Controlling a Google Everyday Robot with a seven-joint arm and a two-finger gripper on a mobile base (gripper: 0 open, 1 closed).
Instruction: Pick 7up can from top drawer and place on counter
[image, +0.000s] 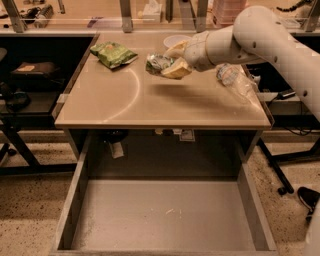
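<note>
My gripper (169, 63) is shut on the 7up can (158, 64), a dented silvery can with green markings. It holds the can lying sideways a little above the middle-back of the tan counter (150, 102), and a shadow falls on the surface below it. The white arm reaches in from the upper right. The top drawer (165, 215) stands pulled open below the counter's front edge. Its flat grey bottom holds nothing.
A green snack bag (113, 53) lies at the counter's back left. A clear plastic water bottle (235, 81) lies near the right edge. A white bowl (175, 40) sits at the back, partly behind the arm. Dark shelving stands to the left, chair legs to the right.
</note>
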